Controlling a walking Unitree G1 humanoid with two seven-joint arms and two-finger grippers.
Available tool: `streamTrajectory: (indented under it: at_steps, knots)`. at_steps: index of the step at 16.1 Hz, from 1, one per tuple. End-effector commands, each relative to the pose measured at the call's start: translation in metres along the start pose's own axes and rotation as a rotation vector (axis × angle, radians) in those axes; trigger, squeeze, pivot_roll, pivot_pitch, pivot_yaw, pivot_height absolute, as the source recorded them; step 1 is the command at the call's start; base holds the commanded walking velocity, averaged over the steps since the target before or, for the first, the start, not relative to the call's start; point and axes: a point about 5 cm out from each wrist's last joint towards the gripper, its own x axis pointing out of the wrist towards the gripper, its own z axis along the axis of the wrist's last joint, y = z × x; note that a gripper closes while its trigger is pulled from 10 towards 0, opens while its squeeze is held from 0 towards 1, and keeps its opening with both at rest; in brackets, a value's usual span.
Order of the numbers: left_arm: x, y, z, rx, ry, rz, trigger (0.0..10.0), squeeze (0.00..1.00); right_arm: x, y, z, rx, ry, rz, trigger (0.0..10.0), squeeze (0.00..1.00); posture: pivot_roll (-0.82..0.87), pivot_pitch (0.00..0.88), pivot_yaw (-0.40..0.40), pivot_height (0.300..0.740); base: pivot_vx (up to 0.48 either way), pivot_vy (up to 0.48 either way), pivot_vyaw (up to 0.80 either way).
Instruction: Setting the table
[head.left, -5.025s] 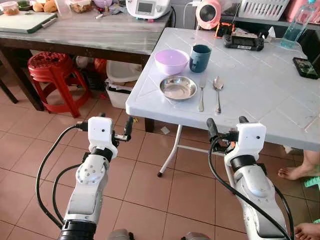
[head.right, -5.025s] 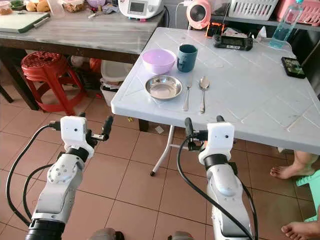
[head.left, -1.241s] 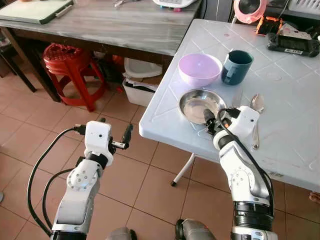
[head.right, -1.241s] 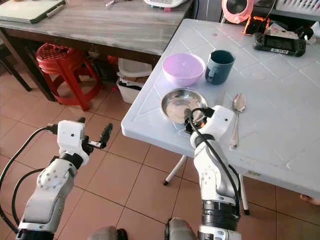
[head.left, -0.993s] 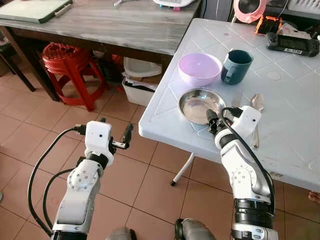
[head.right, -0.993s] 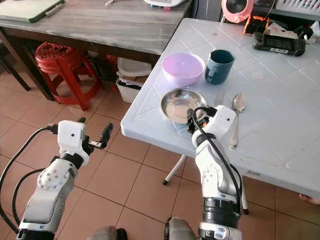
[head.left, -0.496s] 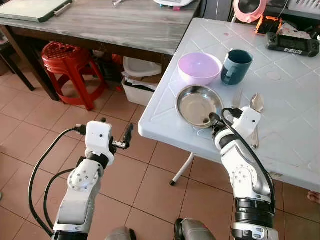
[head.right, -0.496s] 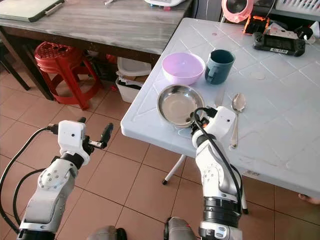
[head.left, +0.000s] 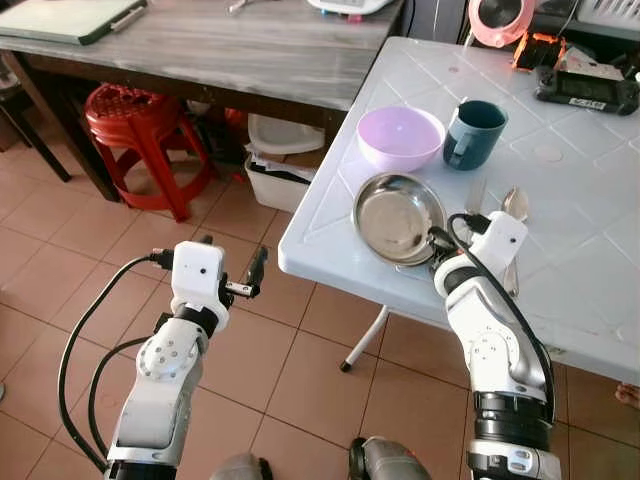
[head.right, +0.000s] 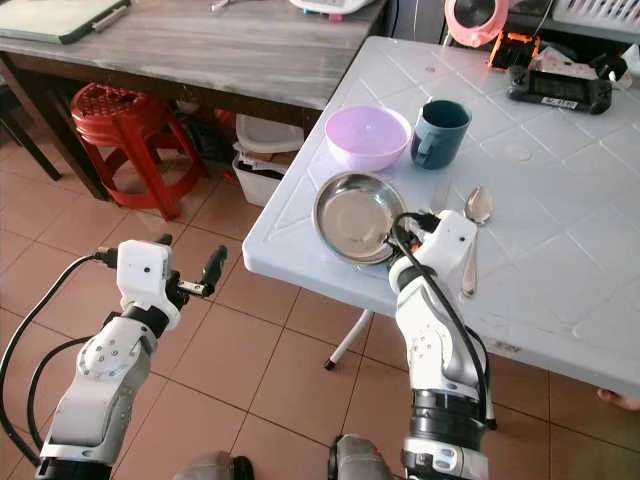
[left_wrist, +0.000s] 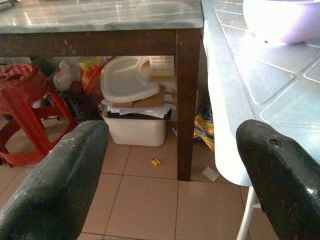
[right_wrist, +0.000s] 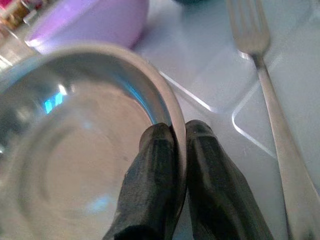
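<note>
A shiny steel plate (head.left: 392, 217) is tilted up off the white folding table (head.left: 560, 140), near its front left corner. My right gripper (head.left: 437, 240) is shut on the plate's right rim; in the right wrist view its two fingers (right_wrist: 165, 190) pinch the rim (right_wrist: 172, 112). Behind the plate stand a lilac bowl (head.left: 400, 137) and a dark teal mug (head.left: 474, 133). A fork (right_wrist: 260, 65) and a spoon (head.left: 513, 211) lie to the plate's right. My left gripper (head.left: 255, 271) is open, held over the floor left of the table.
A dark wooden table (head.left: 230, 50) stands at the left with a red stool (head.left: 135, 135) and a white bin (left_wrist: 135, 125) under it. A game controller (head.left: 585, 88) and a pink fan (head.left: 497, 18) sit at the white table's far side. Tiled floor lies below.
My right gripper has closed on the plate's rim and raised it, so the plate now tilts up. The left arm has moved a little.
</note>
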Motion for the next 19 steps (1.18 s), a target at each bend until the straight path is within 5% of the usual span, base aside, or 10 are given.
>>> streamTrajectory:
  at_steps: [1, 6, 9, 14, 15, 19]
  knots:
    - [0.001, 0.001, 0.001, 0.01, -0.004, 0.007, 10.0, 0.0, 0.0, -0.011, -0.01, -0.007, 0.048, -0.061, 0.0, 0.0, -0.02, 0.078, 0.032, 0.74, 0.0, 0.0, 0.0]
    - [0.002, 0.003, 0.002, 0.026, -0.01, 0.019, 10.0, 0.0, 0.0, -0.005, -0.005, -0.032, 0.019, -0.03, 0.0, 0.0, -0.02, 0.072, 0.032, 0.74, 0.0, 0.0, 0.0]
    - [0.006, 0.009, -0.001, 0.021, -0.008, 0.088, 10.0, 0.0, -0.011, 0.004, 0.0, -0.206, -0.101, 0.047, 0.0, 0.0, -0.03, 0.03, 0.023, 0.74, 0.0, 0.0, 0.0]
    - [0.014, 0.005, 0.004, -0.008, -0.038, 0.065, 10.0, 0.0, -0.019, 0.012, 0.015, -0.16, -0.23, 0.063, 0.0, 0.0, -0.05, 0.021, 0.031, 0.74, 0.0, 0.0, 0.0]
    - [0.015, 0.005, 0.003, -0.011, -0.041, 0.066, 10.0, 0.0, -0.022, 0.014, 0.014, -0.173, -0.243, 0.082, 10.0, 0.0, -0.05, 0.016, 0.029, 0.74, 0.0, 0.0, 0.0]
    - [0.016, 0.002, 0.002, -0.021, -0.049, 0.057, 10.0, 0.0, -0.028, 0.009, 0.009, -0.189, -0.239, 0.068, 10.0, 0.0, -0.06, 0.009, 0.026, 0.74, 0.225, 0.121, 0.0]
